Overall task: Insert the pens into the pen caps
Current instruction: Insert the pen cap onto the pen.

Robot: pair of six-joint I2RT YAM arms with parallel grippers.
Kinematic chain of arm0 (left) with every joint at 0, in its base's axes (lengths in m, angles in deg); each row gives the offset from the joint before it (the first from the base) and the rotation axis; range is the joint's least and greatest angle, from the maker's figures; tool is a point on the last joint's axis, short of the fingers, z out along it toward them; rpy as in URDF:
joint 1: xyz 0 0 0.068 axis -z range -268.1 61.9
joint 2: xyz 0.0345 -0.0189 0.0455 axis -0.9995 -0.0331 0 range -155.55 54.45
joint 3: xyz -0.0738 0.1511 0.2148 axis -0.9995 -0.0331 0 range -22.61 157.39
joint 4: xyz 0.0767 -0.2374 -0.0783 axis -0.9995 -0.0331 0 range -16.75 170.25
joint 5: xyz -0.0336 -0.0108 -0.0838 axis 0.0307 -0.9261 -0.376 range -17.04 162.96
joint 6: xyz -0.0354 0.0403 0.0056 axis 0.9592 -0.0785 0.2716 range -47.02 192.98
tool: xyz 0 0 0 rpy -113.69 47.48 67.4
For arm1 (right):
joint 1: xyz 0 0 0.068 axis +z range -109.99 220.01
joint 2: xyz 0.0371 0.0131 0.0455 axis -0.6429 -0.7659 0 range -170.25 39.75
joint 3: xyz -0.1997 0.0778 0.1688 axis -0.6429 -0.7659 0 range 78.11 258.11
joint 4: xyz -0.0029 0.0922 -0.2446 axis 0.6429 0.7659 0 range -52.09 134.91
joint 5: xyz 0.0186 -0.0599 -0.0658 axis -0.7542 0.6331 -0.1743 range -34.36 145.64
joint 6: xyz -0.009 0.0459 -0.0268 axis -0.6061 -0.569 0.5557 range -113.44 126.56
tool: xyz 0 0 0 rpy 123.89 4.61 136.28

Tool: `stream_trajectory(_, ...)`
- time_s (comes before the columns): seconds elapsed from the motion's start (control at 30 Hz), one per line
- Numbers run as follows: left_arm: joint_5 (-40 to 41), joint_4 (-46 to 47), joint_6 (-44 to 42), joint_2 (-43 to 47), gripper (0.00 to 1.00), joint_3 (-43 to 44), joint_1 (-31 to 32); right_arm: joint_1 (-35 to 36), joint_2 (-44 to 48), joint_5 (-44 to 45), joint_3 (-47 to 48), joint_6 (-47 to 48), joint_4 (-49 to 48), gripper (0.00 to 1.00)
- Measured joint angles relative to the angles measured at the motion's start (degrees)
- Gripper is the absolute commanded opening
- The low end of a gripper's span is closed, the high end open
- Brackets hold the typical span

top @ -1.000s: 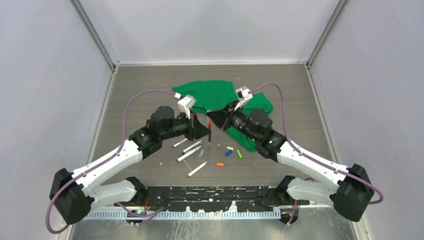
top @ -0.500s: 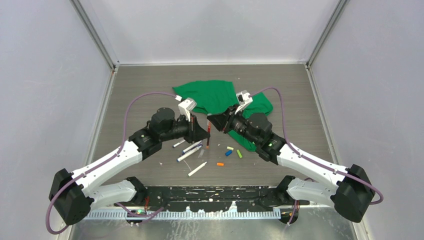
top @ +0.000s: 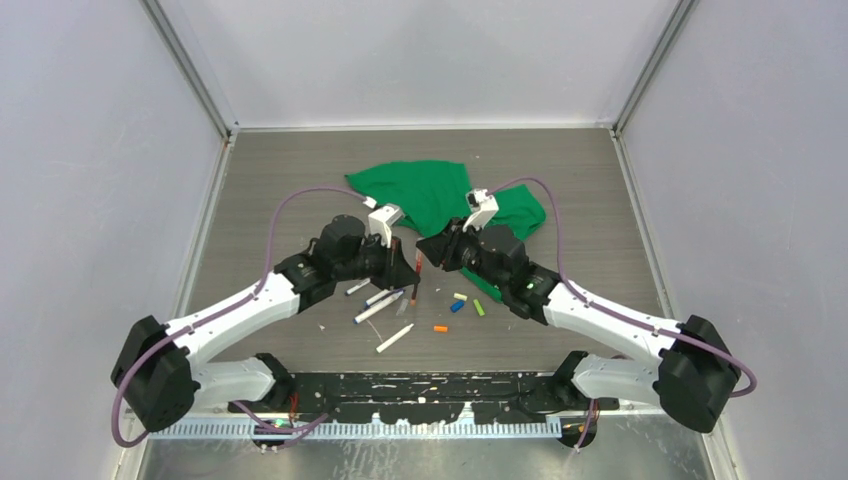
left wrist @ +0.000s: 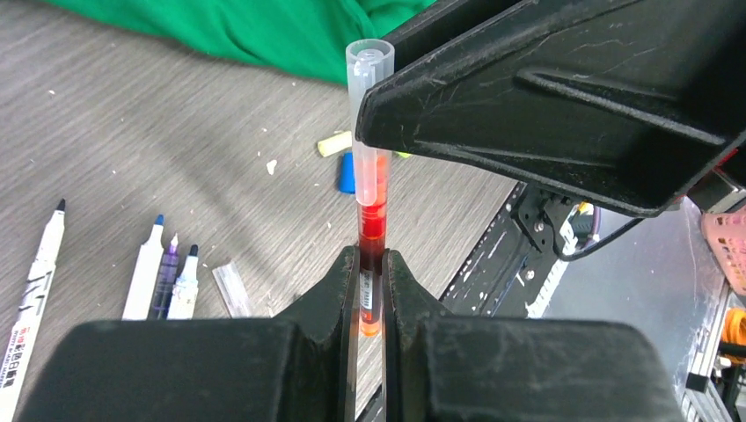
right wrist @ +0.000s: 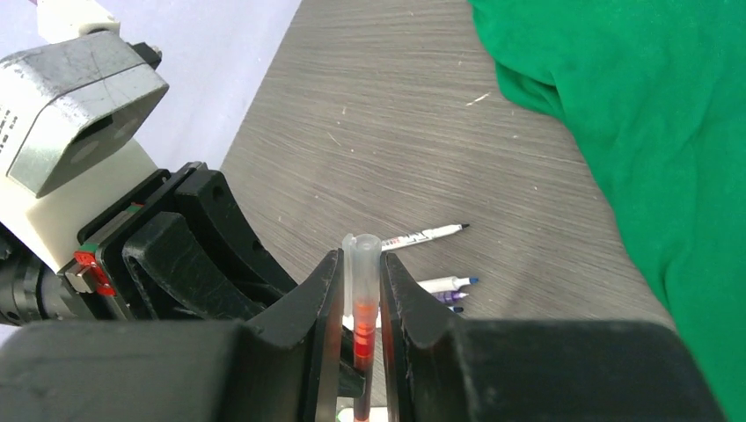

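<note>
My left gripper [left wrist: 370, 272] is shut on a red pen [left wrist: 372, 229] and holds it upright above the table. My right gripper [right wrist: 362, 290] is shut on a clear pen cap [right wrist: 362, 259]; the red pen's upper end sits inside this cap [left wrist: 369, 70]. In the top view the two grippers meet at mid-table, left [top: 412, 276] below right [top: 422, 252]. Several uncapped white pens [top: 380, 300] lie just in front of them, and one more pen [top: 395, 337] lies nearer. Orange [top: 440, 328], blue [top: 457, 306], green [top: 479, 308] and yellow [top: 460, 297] caps lie to the right.
A crumpled green cloth [top: 430, 190] lies behind the grippers, partly under the right arm. A loose clear cap [left wrist: 230, 286] lies by the pens. The black base rail [top: 430, 385] runs along the near edge. Grey walls stand on both sides.
Both grippers have moved down together; the clear cap in the right gripper now sits over the top of the red pen held by the left.
</note>
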Motion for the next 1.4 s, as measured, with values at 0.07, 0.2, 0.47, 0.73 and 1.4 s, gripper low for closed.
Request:
stream_trajectory(0.07,-0.50,-0.39,-0.13,-0.85,0.00,0.02,0.00,0.37,-0.09,0.39,-0.79,0.70,-0.22,0.20)
stream_trajectory(0.2,-1.60,-0.46,-0.13,-1.49,0.00,0.00,0.00,0.55,1.01,-0.50,-3.93,2.38,-4.39,0.20)
stream_trajectory(0.47,-9.03,1.81,2.19,-2.14,0.00,-2.27,-1.05,0.46,2.54,-7.89,-9.79,4.22,-13.16,0.20)
stream_trajectory(0.73,-12.59,3.17,2.40,-2.14,0.00,-2.91,-1.31,0.39,5.62,-9.88,-9.97,6.01,-10.38,0.20)
stream_trajectory(1.4,-5.01,5.70,-1.29,-7.87,0.30,-4.33,-3.58,2.03,2.75,3.23,-15.39,-6.21,-1.55,0.20)
